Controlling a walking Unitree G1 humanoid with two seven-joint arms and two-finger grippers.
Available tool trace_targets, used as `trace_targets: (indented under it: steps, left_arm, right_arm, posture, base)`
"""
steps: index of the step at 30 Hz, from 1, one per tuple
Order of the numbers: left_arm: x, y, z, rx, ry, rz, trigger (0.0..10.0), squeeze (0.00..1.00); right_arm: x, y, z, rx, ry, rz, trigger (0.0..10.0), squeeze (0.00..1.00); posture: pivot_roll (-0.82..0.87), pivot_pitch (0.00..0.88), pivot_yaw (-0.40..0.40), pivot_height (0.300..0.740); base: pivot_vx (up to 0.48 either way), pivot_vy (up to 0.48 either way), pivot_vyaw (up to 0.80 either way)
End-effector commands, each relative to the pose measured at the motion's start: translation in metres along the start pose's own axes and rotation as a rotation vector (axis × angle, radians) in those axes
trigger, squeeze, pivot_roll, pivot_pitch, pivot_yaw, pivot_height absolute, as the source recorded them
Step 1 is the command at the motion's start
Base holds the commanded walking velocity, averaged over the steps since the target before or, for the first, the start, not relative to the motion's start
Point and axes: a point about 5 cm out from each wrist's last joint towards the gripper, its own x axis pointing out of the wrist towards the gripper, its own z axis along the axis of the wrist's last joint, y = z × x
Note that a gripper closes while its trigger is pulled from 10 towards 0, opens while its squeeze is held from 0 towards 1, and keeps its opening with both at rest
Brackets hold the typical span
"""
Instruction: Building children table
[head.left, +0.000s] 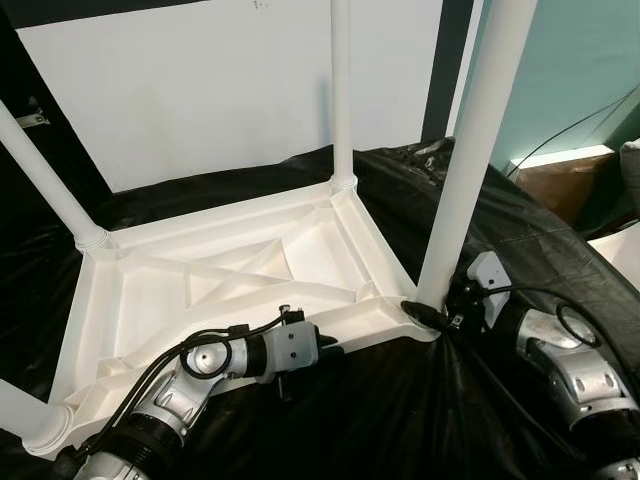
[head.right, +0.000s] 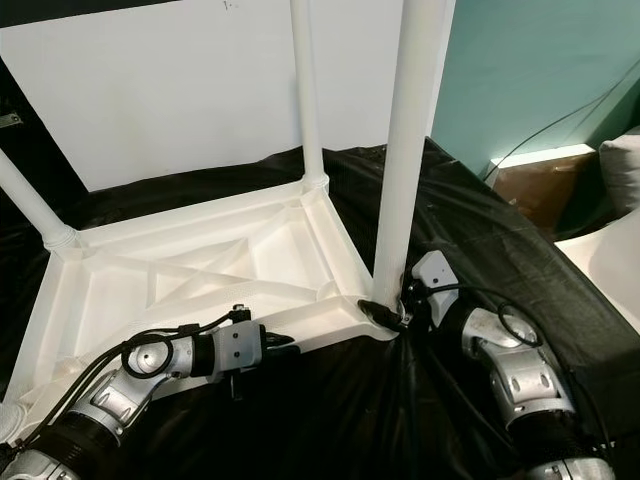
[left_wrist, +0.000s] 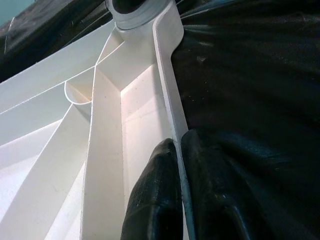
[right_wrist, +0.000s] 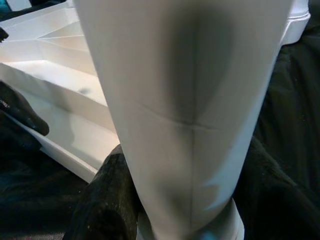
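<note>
Presently, white plastic tabletop (head.left: 200, 275) lies upside down on black sheeting (head.left: 520, 230), ribbed underside facing up, occupying the centre and 9 o'clock part of the head view.

Legs: four white tubes stand up from the corner sockets. Far leg (head.left: 341, 90) at 12 o'clock, upright. Left leg (head.left: 45, 180) at 9 o'clock, leaning outward. Near-left leg (head.left: 25, 415) at 7 o'clock, mostly cut off by the frame edge. Near-right leg (head.left: 475, 140) at 3 o'clock, slightly tilted, its foot in the near-right corner socket.

Left gripper (left_wrist: 179, 192): at 6 o'clock, reaching along the near edge of the tabletop. Wrist view shows two black fingers (left_wrist: 155, 200) pinched close together, with the thin white rim wall running between them, one finger inside the rim, one outside against the sheeting. Fingers nearly together, hold is on the rim.

Right gripper (head.left: 430, 308): at 4 o'clock, at the base of the near-right leg, just above its socket. Wrist view shows the leg close up with a black finger (right_wrist: 107, 200) against one side of it and dark mass on the other side. Fingers spread as wide as the tube, clasping it.

Behind: white panel (head.left: 200, 90) at 12 o'clock, teal wall (head.left: 590, 60) at 2 o'clock, brown box (head.left: 560, 185) at 3 o'clock.
</note>
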Motion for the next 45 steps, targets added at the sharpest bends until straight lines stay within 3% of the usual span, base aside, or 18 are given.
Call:
trace_targets:
  steps: [1,8,11,12,15,18,21,23,27,33,34,35,36,37,39,40,45]
  left_arm:
    - [0.002,-0.055,-0.053,-0.207,0.222,-0.212,10.0,0.0]
    - [0.002,-0.055,-0.053,-0.205,0.222,-0.215,10.0,0.0]
    - [0.002,-0.055,-0.052,-0.202,0.222,-0.213,10.0,0.0]
    - [0.002,-0.055,-0.052,-0.202,0.222,-0.213,10.0,0.0]
    - [0.002,-0.055,-0.051,-0.202,0.22,-0.212,10.0,0.0]
    - [0.002,-0.054,-0.051,-0.202,0.219,-0.21,10.0,0.0]
    - [0.001,-0.054,-0.051,-0.203,0.222,-0.207,10.0,0.0]
    - [-0.001,-0.054,-0.051,-0.202,0.226,-0.209,10.0,0.0]
    - [-0.003,-0.052,-0.05,-0.2,0.225,-0.203,10.0,0.0]
    - [-0.003,-0.052,-0.05,-0.199,0.225,-0.206,10.0,0.0]
    - [-0.003,-0.052,-0.05,-0.198,0.226,-0.209,10.0,0.0]
    - [-0.003,-0.052,-0.05,-0.198,0.226,-0.209,10.0,0.0]
    - [-0.003,-0.052,-0.05,-0.198,0.228,-0.206,10.0,0.0]
    - [-0.004,-0.051,-0.05,-0.199,0.229,-0.203,10.0,0.0]
    - [-0.004,-0.052,-0.05,-0.2,0.229,-0.2,10.0,0.0]
    - [-0.004,-0.052,-0.05,-0.202,0.228,-0.199,10.0,0.0]
    - [-0.003,-0.053,-0.05,-0.207,0.224,-0.2,10.0,0.0]
  right_arm:
    - [-0.001,-0.004,0.004,-0.055,0.006,0.018,0.0,0.0]
    - [-0.003,-0.002,-0.001,0.066,-0.022,-0.026,0.0,0.0]
    - [0.009,0.016,-0.002,0.243,-0.2,-0.35,0.0,0.0]
    - [0.009,0.016,-0.002,0.243,-0.2,-0.35,0.0,0.0]
    - [0.016,0.045,-0.016,0.327,-0.186,-0.549,0.0,0.0]
    - [0.016,0.051,-0.02,0.367,-0.171,-0.619,0.0,0.0]
    - [0.014,0.046,-0.019,0.371,-0.175,-0.708,0.0,0.0]
    - [0.012,0.039,-0.017,0.376,-0.167,-0.83,0.0,0.0]
    - [0.009,0.031,-0.021,0.465,-0.134,-1.038,0.0,0.0]
    - [0.014,0.031,-0.019,0.46,-0.121,-1.074,0.0,0.0]
    - [0.017,0.033,-0.018,0.451,-0.12,-1.062,2.3,0.0]
    - [0.017,0.033,-0.018,0.451,-0.12,-1.062,2.3,0.0]
    - [0.022,0.035,-0.014,0.432,-0.128,-1.03,7.7,0.0]
    - [0.025,0.037,-0.011,0.418,-0.135,-1.007,10.0,0.0]
    - [0.025,0.037,-0.009,0.408,-0.142,-0.995,10.0,0.0]
    - [0.025,0.037,-0.008,0.403,-0.146,-0.994,10.0,0.98]
    - [0.028,0.036,-0.002,0.343,-0.164,-0.906,10.0,1.0]
  posture:
    - [0.0,0.0,-0.002,0.74]
    - [-0.01,0.0,0.003,0.74]
    - [0.0,0.0,0.001,0.74]
    - [0.0,0.0,0.001,0.74]
    - [0.0,0.0,0.001,0.74]
    - [0.01,0.0,0.002,0.74]
    - [0.01,0.0,0.007,0.74]
    - [0.02,0.0,0.009,0.74]
    - [0.02,0.0,0.008,0.74]
    - [0.03,0.0,0.013,0.74]
    - [0.03,0.0,0.012,0.74]
    - [0.03,0.0,0.012,0.74]
    - [0.03,0.0,0.007,0.74]
    - [0.03,0.0,0.007,0.74]
    - [0.03,0.0,0.005,0.74]
    - [0.03,0.0,0.005,0.74]
    - [0.02,0.0,0.0,0.74]
  base:
    - [0.0,0.0,0.0]
    - [0.0,0.0,0.0]
    - [0.0,0.0,0.0]
    - [0.0,0.0,0.0]
    - [0.0,0.0,0.0]
    - [0.0,0.0,0.0]
    - [0.0,0.0,0.0]
    - [0.0,0.0,0.0]
    - [0.0,0.0,0.0]
    - [0.0,0.0,0.0]
    - [0.0,0.0,0.0]
    - [0.0,0.0,0.0]
    - [0.0,0.0,0.0]
    - [0.0,0.0,0.0]
    - [0.0,0.0,0.0]
    - [0.0,0.0,0.0]
    - [0.0,0.0,0.0]
